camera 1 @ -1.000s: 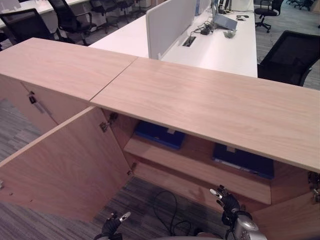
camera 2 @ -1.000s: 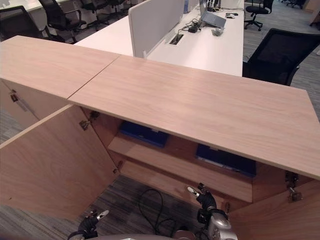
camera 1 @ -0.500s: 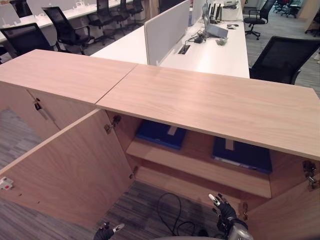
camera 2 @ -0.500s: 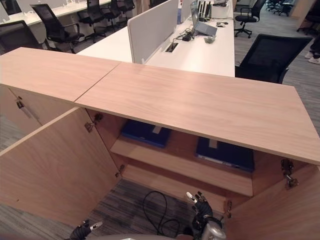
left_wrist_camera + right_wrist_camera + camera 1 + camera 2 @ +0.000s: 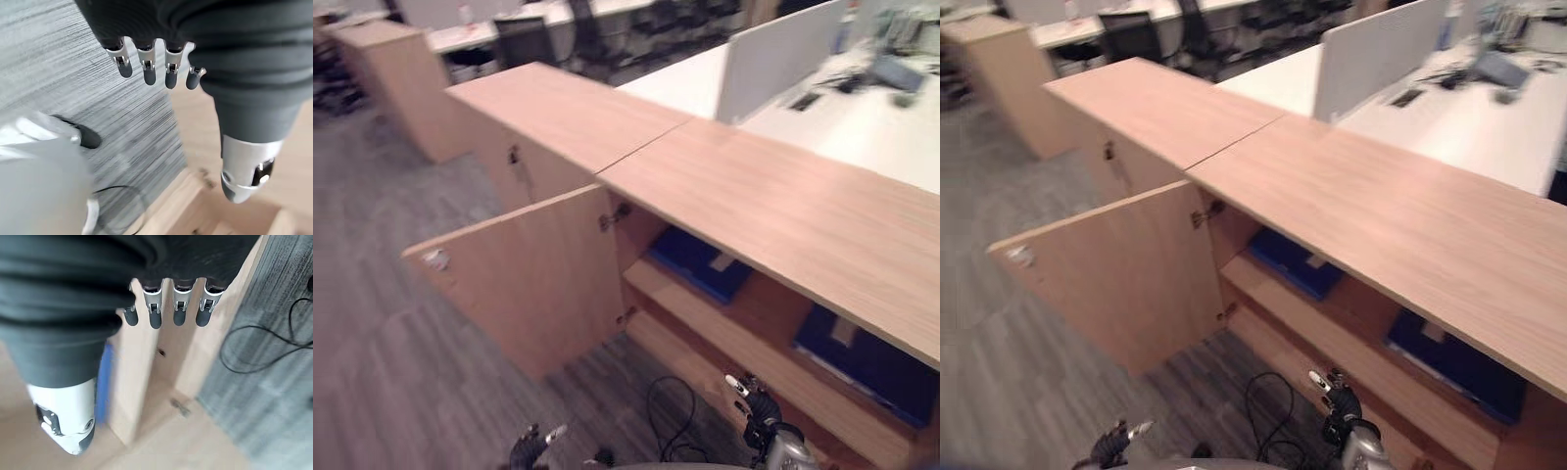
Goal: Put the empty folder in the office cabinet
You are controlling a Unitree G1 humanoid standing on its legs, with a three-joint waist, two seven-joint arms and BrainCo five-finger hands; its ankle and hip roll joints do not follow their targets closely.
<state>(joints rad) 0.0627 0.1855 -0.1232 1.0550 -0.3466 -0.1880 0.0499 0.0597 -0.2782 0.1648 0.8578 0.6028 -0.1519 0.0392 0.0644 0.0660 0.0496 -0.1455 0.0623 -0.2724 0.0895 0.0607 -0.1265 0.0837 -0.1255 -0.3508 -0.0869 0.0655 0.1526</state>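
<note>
Left eye view gives us the cabinet [image 5: 773,211] with its left door [image 5: 533,279] swung open over the grey carpet [image 5: 382,323]. On the upper shelf [image 5: 744,328] inside we see two blue folders lying flat: one folder [image 5: 697,262] at the shelf's left end, near the door hinge, and a second folder [image 5: 867,354] toward the right end. Our left robot hand [image 5: 151,68] hangs low over the carpet, fingers straight and holding nothing. Our right robot hand [image 5: 171,311] is low before the cabinet's lower front edge, fingers likewise straight and empty.
</note>
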